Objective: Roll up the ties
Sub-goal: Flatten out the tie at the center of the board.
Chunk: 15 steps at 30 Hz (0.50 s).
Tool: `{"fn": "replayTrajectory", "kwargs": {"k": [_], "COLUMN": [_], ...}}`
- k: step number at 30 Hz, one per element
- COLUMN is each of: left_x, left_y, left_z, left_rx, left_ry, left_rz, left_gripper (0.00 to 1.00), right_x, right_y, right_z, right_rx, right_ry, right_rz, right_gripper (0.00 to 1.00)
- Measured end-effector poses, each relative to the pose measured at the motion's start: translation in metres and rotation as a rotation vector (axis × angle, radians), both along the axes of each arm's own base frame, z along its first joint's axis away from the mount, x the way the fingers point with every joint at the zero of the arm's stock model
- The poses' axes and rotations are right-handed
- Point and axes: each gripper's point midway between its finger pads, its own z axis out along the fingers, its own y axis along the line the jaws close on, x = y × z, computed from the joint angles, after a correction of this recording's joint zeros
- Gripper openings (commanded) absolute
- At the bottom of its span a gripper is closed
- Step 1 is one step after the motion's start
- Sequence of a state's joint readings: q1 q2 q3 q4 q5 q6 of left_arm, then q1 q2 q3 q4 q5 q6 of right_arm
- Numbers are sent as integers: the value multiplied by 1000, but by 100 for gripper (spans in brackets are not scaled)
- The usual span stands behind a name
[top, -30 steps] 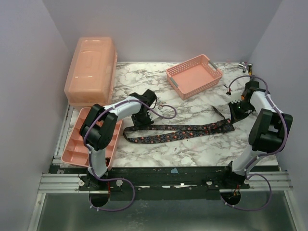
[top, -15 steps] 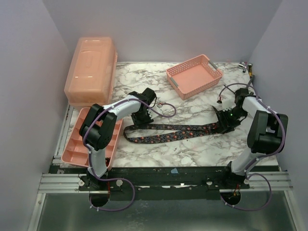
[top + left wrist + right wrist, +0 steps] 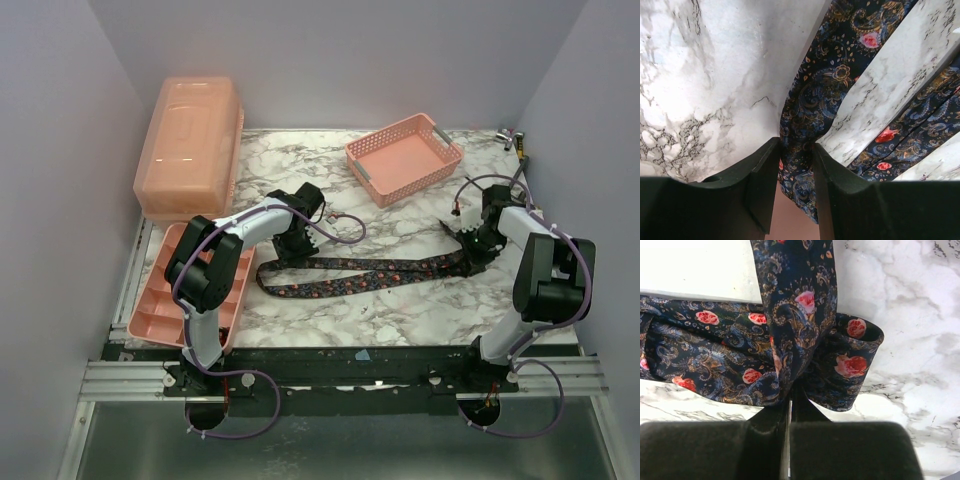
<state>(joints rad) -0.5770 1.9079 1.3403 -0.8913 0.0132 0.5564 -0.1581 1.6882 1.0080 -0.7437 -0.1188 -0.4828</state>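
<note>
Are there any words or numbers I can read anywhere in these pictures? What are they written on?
None: no word, number, label or sign can be read in any view.
The tie: only flowers and swirls, no letters.
The pink basket, the pink lidded box and the pink tray: plain, with no writing that shows.

Tie (image 3: 360, 273) navy paisley, red roses; table (image 3: 420, 312) white-grey marble; basket (image 3: 405, 160) pink

Dark navy paisley tie (image 3: 380, 270) with red roses, stretched flat across marble table (image 3: 300, 170), right end folded over
</note>
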Motion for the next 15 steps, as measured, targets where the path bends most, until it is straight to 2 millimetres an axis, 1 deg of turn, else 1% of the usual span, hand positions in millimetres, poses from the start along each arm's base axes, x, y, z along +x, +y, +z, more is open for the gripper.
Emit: {"fn": "replayTrajectory", "kwargs": {"k": [6, 8, 10, 12, 15], "left_x": [0, 0, 0, 1, 2], "left_y": [0, 1, 1, 2, 3], "left_z": [0, 0, 0, 0, 0], "left_rx": [0, 0, 0, 0, 0], "left_ry": [0, 0, 0, 0, 0], "left_rz": [1, 2, 1, 5, 7], "left_gripper": [37, 37, 37, 37, 37], "right_x": [1, 5, 13, 25, 37], "right_y": [0, -2, -5, -14, -36], "right_z": [5, 12, 22, 36, 54], "right_rx": [0, 1, 5, 10, 30], "right_ry": [5, 2, -19, -55, -100], "right_rz": [-5, -13, -25, -51, -122], "right_gripper": [1, 1, 1, 1, 1]}}
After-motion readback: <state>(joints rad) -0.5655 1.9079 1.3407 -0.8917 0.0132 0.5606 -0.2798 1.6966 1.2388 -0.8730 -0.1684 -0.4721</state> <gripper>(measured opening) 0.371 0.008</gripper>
